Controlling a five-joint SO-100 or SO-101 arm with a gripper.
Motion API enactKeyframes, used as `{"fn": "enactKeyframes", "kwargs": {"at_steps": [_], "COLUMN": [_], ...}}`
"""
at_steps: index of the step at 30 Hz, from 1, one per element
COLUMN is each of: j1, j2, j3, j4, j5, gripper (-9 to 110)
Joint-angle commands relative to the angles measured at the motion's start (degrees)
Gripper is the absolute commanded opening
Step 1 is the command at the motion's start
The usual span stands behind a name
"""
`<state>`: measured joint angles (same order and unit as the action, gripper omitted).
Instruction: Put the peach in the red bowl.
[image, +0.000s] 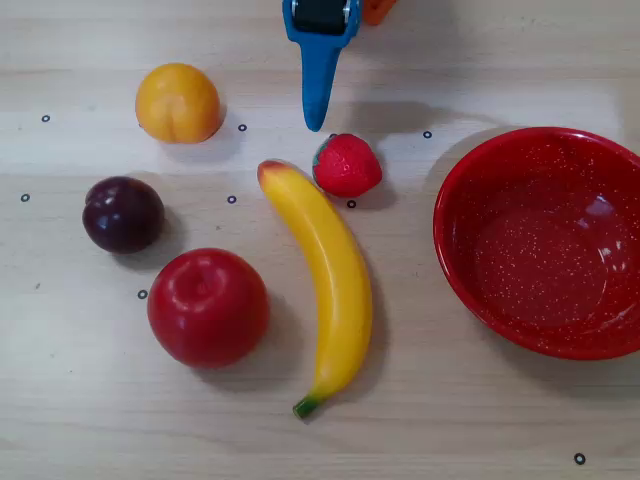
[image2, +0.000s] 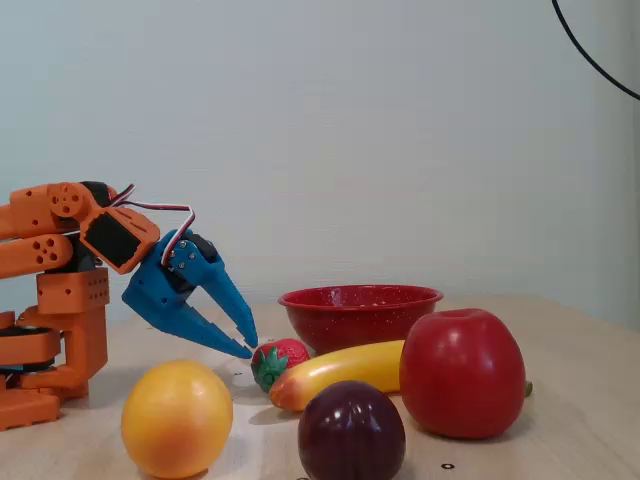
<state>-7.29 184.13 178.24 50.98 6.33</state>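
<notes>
The peach, yellow-orange with a crease, lies on the wooden table at the upper left of the overhead view. At the right edge of that view stands the red bowl, glossy, speckled and with nothing in it. My blue gripper reaches in from the top of the overhead view and points down between peach and bowl. Its fingertips meet just above the table beside a strawberry, shut on nothing. The peach lies to its left, well apart from it.
A strawberry sits just below and right of the gripper tip. A banana lies down the middle. A large red apple and a dark plum sit below the peach. The orange arm base stands at the left of the fixed view.
</notes>
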Motion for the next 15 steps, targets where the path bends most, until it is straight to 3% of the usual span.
{"fn": "enactKeyframes", "kwargs": {"at_steps": [1, 15], "j1": [2.8, 2.9], "j2": [0.9, -5.1], "j3": [-0.1, -3.9], "j4": [1.3, -2.0], "j5": [-4.2, -3.3], "gripper": [0, 0]}}
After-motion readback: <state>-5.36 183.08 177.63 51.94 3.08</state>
